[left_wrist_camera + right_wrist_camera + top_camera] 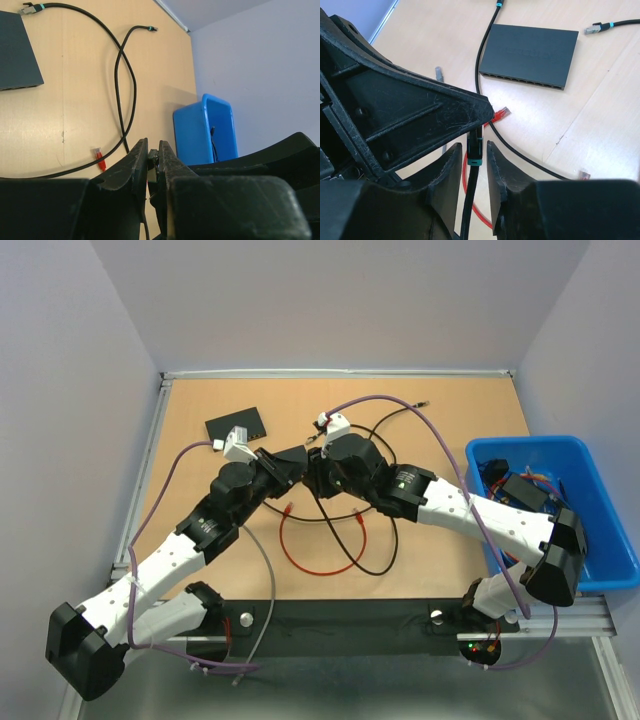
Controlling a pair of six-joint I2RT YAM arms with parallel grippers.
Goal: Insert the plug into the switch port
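Observation:
The black switch lies flat at the back left of the table, its row of ports showing in the right wrist view. Both grippers meet above the table's middle. My left gripper is shut on the black plug, pinching its tip. In the right wrist view the plug's teal-banded boot hangs from the left fingers. My right gripper stands on either side of the boot, with a thin gap on each side. The plug's black cable runs down between the right jaws.
A red cable loops on the table below the grippers, its red plug nearby. Other black cable ends lie at the back and by the switch. A blue bin with parts stands at the right edge.

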